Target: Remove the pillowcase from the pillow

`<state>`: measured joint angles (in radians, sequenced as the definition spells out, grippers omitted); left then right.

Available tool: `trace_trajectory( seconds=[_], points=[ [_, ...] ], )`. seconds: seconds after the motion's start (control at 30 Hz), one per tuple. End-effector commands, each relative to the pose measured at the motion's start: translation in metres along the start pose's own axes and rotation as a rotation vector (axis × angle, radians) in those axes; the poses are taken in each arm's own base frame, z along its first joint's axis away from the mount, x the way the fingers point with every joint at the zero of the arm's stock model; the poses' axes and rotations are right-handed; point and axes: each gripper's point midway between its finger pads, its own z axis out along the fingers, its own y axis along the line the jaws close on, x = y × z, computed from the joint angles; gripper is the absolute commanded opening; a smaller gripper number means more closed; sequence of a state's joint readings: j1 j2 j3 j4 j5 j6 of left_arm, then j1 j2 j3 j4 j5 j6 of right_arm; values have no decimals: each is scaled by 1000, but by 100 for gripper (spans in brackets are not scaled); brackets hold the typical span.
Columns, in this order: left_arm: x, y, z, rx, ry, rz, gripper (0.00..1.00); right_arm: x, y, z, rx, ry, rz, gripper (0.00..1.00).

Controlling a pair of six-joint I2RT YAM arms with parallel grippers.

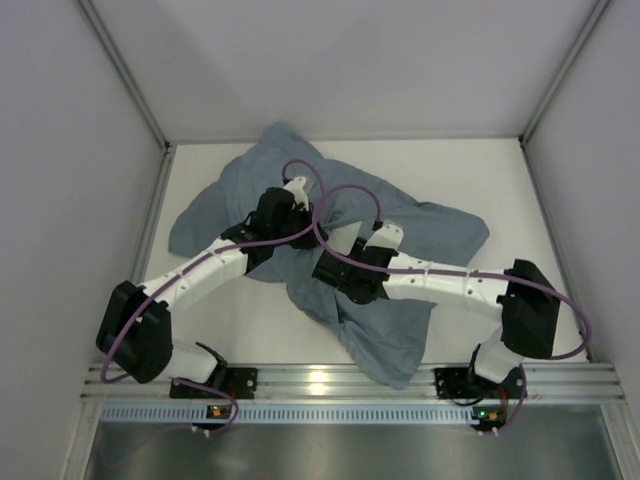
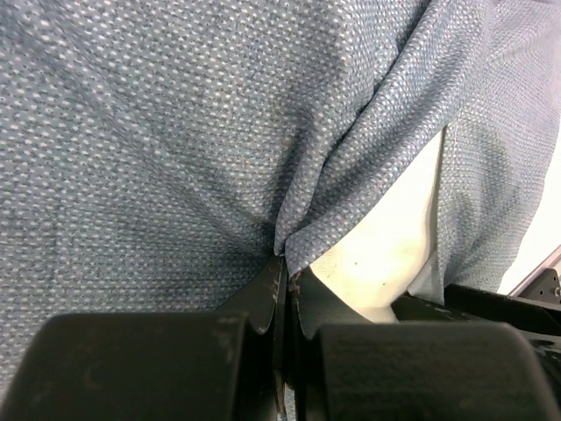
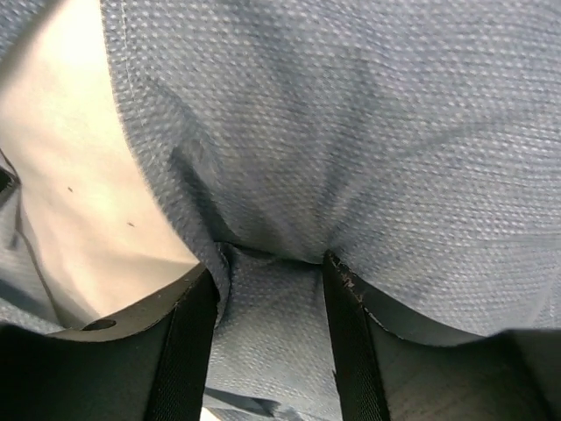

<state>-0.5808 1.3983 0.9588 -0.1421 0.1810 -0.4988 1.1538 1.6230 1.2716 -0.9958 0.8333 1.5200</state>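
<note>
The pillowcase (image 1: 430, 232) lies crumpled and spread across the white table, its plain grey-blue side up. No pillow shows in any view. My left gripper (image 1: 298, 212) rests on the cloth's left-middle; in the left wrist view the gripper (image 2: 287, 279) is shut on a pinched fold of the pillowcase (image 2: 175, 132). My right gripper (image 1: 324, 268) is on the cloth's middle; in the right wrist view the gripper (image 3: 272, 263) is open, with the pillowcase (image 3: 368, 132) bunched between its fingers (image 3: 346, 307).
The white table (image 1: 500, 180) is boxed in by white walls at the left, back and right. A metal rail (image 1: 330, 382) runs along the near edge by the arm bases. Bare white surface shows beside the cloth in the left wrist view (image 2: 386, 263) and in the right wrist view (image 3: 61, 175).
</note>
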Motion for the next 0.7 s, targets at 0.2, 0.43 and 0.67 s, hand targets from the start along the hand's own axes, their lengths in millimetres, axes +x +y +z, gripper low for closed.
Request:
trace_trajectory(
  seconds=[0.2,0.43,0.67],
  points=[
    [-10,0,-6,12,-37,1,0,11,-38,-12,21,12,-46,4],
    [-19,13,-4,-42,-43,-46,0,22,-64,-21,-2,52,-105,0],
    [-39,37,-6,-121,-52,-119,0,51,-124,-24,-55,147,-75,0]
  ],
)
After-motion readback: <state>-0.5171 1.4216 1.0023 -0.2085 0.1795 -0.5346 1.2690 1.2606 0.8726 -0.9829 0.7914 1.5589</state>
